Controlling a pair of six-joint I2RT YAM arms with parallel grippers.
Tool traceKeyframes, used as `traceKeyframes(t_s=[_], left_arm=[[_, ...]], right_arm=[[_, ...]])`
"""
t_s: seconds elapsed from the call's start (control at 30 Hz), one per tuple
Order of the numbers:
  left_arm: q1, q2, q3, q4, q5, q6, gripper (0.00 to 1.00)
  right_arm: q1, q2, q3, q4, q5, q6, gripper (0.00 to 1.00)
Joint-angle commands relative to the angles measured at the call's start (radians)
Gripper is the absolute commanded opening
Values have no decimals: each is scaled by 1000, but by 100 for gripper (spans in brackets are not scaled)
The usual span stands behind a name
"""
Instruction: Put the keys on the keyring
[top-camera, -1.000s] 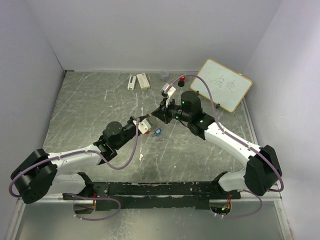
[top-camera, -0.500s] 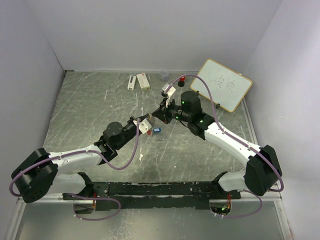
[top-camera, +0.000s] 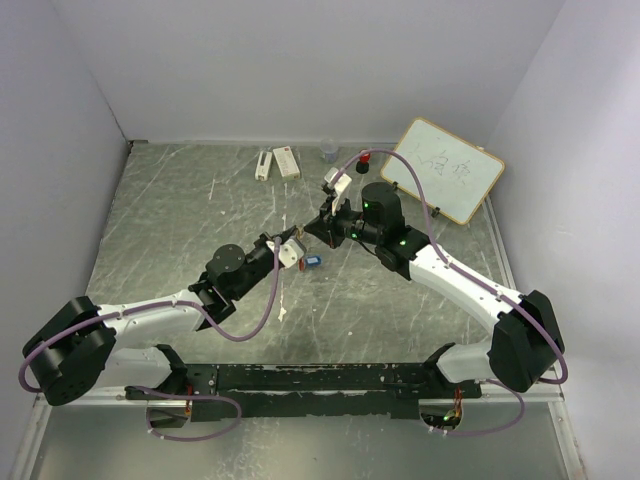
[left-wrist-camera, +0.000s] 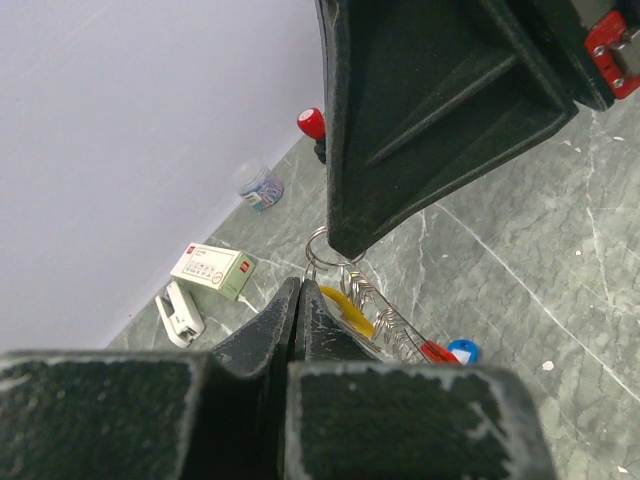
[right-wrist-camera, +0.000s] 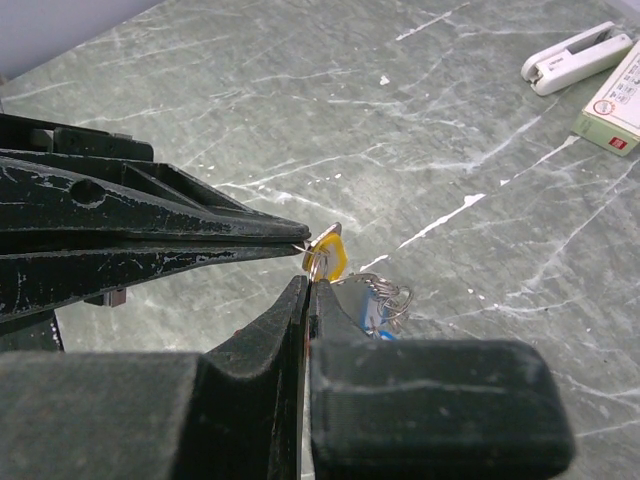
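My left gripper and right gripper meet tip to tip above the table's middle, both shut. The keyring is a thin wire loop pinched between them. My left gripper nips its wire. The right gripper closes on the loop from the other side. A yellow key sits on the loop between the two tips and also shows beside my left finger as the yellow key. Coiled wire, the red tag and the blue tab hang below.
At the back stand a white stapler, a small box and a clear cup. A red-capped black stamp is behind the right arm. A whiteboard leans at the back right.
Both grippers stay shut and almost still. The hanging blue tab has swung a little.
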Motion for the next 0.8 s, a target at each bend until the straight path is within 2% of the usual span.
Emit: traceKeyframes(t_s=[0.0,0.7,0.77], left_arm=[[-5,-22,43,46,-34,23,7],[-7,-29,117,-8,-33,56,7],[-7,-32,123,-13,-34,60,7]], right_arm=[[7,-24,10,-24,4,-15,0],[6,0,107,-78,51,-34,0],[6,-2,107,-78,59,-34,4]])
